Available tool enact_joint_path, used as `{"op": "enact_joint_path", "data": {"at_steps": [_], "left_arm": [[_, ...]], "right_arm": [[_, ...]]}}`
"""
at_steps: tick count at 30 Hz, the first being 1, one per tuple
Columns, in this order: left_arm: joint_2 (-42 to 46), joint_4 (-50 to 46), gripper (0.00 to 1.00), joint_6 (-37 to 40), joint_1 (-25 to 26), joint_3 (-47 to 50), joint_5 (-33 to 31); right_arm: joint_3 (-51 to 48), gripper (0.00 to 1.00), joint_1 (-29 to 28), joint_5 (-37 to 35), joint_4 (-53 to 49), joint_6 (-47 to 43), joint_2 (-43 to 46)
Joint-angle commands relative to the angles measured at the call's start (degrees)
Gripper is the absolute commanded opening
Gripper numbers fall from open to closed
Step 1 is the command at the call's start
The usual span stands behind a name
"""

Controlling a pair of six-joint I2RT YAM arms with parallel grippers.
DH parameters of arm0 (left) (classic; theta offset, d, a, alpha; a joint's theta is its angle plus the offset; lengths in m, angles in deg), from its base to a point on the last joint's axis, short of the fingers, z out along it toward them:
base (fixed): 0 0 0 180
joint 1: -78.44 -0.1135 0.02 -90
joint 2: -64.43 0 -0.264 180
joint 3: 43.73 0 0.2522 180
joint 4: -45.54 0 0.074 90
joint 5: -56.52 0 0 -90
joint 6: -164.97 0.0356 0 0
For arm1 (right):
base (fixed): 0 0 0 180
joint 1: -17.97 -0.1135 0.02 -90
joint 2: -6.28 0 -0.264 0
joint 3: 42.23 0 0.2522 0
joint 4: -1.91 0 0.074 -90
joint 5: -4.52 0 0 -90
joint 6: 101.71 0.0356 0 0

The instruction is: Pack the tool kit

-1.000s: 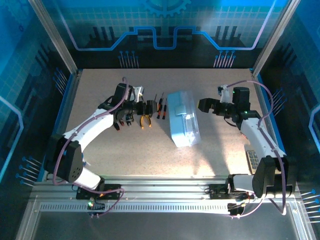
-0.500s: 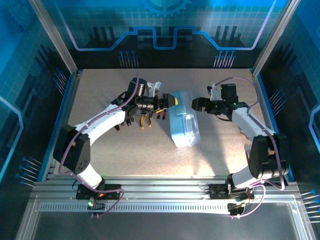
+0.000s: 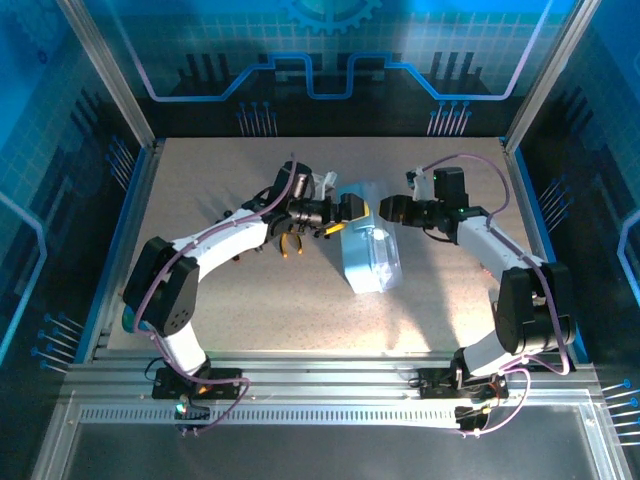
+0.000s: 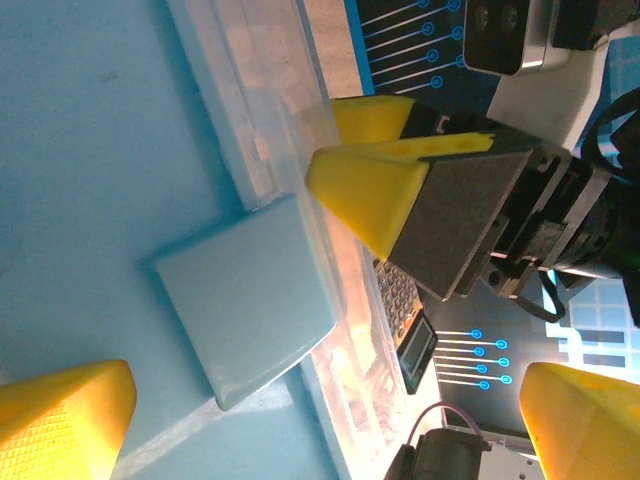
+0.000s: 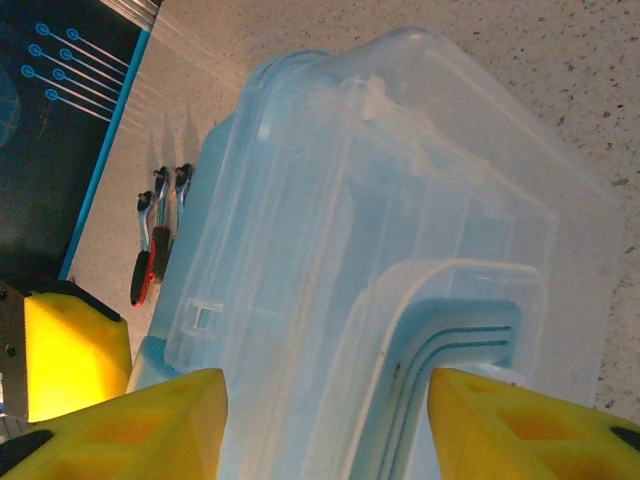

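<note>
The translucent light-blue case lies mid-table with its clear lid on. My left gripper is open at the case's far left end; in the left wrist view its fingertips straddle the blue side wall and a latch. My right gripper faces it from the right, jaws part-way open over the lid, either side of the handle. Orange-handled pliers lie left of the case. Three ratchet-headed tools lie beside the case's left side.
A small calculator-like keypad lies on the table beyond the case, toward the right arm. Blue walls and metal frame posts enclose the table. Bare tabletop spreads in front of the case.
Both arms swung in to the case's far end: the left from the pliers rightward, the right leftward. The right gripper's jaws have narrowed; the left stays wide.
</note>
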Motion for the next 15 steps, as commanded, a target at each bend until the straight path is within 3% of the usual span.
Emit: {"op": "enact_joint_path", "data": {"at_steps": [1,15], "left_arm": [[-1.95,1.27,0.99,-0.92,1.14,-2.25,1.12],[-5.22,-4.71,0.99,0.69,1.94,-7.56,-0.40]], "right_arm": [[-2.08,0.53,-1.42,-0.29,0.64,1.34,-0.56],[-6.45,0.35,-6.57,-4.97,5.40,6.77,1.72]]}}
